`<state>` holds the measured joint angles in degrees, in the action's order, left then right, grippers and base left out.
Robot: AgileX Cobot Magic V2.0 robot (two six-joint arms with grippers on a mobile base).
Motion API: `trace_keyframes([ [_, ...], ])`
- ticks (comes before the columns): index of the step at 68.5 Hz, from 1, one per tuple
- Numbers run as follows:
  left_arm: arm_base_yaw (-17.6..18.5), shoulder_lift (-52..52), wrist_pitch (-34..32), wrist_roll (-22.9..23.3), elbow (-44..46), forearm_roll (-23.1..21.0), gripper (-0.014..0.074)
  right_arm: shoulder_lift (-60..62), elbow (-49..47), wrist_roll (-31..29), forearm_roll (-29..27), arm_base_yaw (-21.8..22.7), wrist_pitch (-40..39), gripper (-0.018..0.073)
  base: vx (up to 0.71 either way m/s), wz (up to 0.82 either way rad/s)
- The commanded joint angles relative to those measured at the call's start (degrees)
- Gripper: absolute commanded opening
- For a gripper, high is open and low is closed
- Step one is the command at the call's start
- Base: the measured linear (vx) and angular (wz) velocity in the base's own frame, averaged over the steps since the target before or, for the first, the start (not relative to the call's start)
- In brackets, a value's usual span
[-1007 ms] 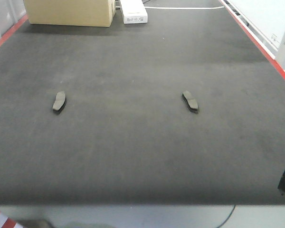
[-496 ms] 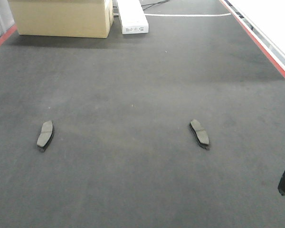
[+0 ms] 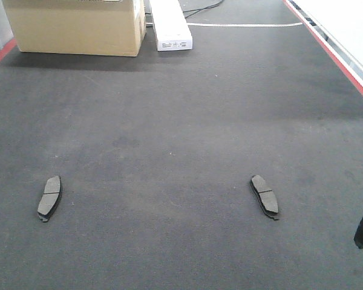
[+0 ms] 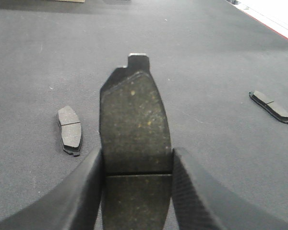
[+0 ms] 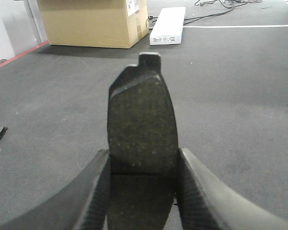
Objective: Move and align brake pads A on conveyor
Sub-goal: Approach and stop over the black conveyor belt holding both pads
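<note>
Each gripper, left (image 4: 137,191) and right (image 5: 143,191), pinches a brake pad above the charcoal conveyor (image 3: 181,121), where two more brake pads (image 3: 49,198) lie well apart, far nearer than the cardboard box (image 3: 75,27) beside the white box (image 3: 170,25).
</note>
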<state>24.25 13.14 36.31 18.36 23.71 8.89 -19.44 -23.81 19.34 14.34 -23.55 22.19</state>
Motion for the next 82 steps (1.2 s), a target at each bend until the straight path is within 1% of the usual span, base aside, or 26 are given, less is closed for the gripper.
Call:
trace_keyframes([
  [1, 0.24, 0.71, -5.23, 0.12, 1.54, 0.19, -0.0006, -0.29, -1.82, -0.24, 0.84, 0.22, -5.59, -0.0004, 0.04, 0.01],
  [34, 0.24, 0.71, -5.23, 0.12, 1.54, 0.16, -0.0006, -0.29, -1.82, -0.24, 0.84, 0.22, -5.59, -0.0004, 0.01, 0.00],
  [43, 0.24, 0.71, -5.31, 0.07, 1.54, 2.40, -0.0006, -0.29, -1.82, -0.24, 0.84, 0.22, -5.59, -0.0004, 0.00, 0.00],
  [67, 0.24, 0.71, -5.31, 0.12, 1.54, 2.88, -0.0006, -0.29, -1.82, -0.24, 0.84, 0.22, -5.59, -0.0004, 0.00, 0.00],
  [74, 0.24, 0.71, -5.92, 0.30, 1.76, 2.92, -0.0005, -0.29, -1.82, -0.24, 0.84, 0.22, -5.59, -0.0004, 0.00, 0.00],
  [82, 0.24, 2.90, -8.56, 1.53, 2.25, 2.99, -0.0002, -0.29, -1.82, -0.24, 0.84, 0.22, -5.59, -0.0004, 0.00, 0.00],
])
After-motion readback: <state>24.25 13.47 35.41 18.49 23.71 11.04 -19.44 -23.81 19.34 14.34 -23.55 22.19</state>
